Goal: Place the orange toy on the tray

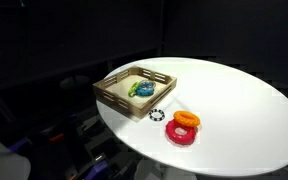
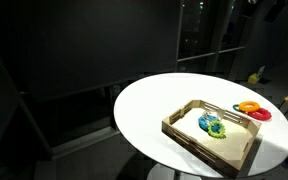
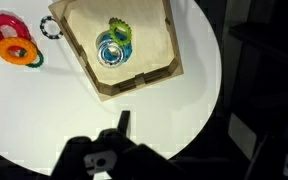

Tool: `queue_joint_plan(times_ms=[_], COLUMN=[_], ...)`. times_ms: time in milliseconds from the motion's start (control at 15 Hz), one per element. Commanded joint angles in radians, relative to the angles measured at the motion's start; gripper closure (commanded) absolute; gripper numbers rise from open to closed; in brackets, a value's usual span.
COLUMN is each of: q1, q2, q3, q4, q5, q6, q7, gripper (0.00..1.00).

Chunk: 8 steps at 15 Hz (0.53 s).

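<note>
Claw (image 3: 109,140) detail is lost in a dark shape at the bottom of the wrist view. The claw is spread fully open, and nothing is visible between its fingers.

The orange toy (image 3: 19,50) lies on the desk (image 3: 184,120), outside the tray (image 3: 134,85) and near one of its corners. It touches and partly overlaps the red ring (image 3: 2,27), with a thin green ring (image 3: 35,59) at its edge. A small black-and-white beaded ring (image 3: 50,27) sits between this cluster and the tray. Inside the tray lie blue and green toys (image 3: 112,45).

The task looks unstarted, and the main risk is a mixed grasp. Because the rings overlap, closing on the orange one could pinch or drag the red or green ring along. A low carry could also catch the tray's raised side, and the release should land on the tray's bare base, clear of the toys already there.
</note>
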Motion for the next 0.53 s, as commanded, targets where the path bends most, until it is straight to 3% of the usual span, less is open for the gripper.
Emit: queue_joint_plan(times_ms=[0,467], q1=[-0.028,-0.09], q2=[0.063,0.116], q3=[-0.033,-0.107], q4=[0.051,0.006], q5=[-0.024,-0.089], q6=[-0.037,-0.012], q7=[0.008,-0.022], gripper=[0.0,0.0])
